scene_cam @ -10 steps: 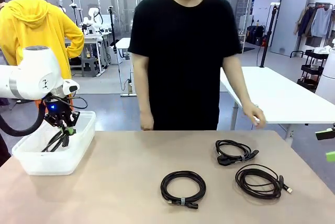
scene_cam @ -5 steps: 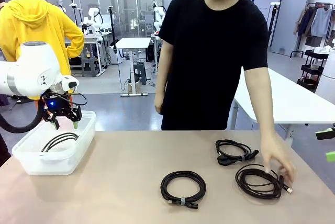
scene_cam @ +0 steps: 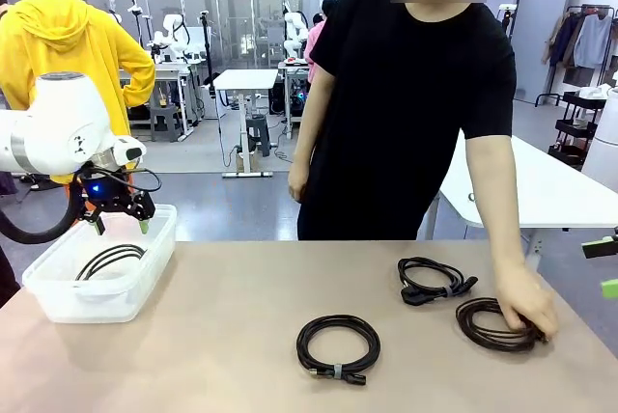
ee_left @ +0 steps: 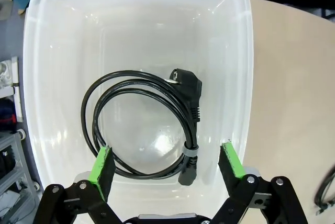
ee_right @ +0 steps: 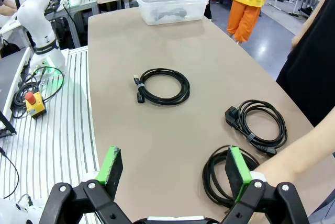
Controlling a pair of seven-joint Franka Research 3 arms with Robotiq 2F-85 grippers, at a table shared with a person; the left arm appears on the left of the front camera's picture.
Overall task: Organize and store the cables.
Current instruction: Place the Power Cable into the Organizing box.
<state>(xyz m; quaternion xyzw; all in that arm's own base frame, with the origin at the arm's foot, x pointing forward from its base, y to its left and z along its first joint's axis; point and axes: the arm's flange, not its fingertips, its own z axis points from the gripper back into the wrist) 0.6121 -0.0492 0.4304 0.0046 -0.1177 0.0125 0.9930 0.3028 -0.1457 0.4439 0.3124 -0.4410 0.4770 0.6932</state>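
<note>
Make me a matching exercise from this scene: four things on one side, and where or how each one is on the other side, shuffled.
Things:
1 left tool
2 hand
3 bin
4 nearest coil

States:
a holds one cable
b bound by a grey tie, touched by nothing
c open above the bin
d rests on the right coil

Pairs: 1-c; 2-d; 3-a; 4-b
</note>
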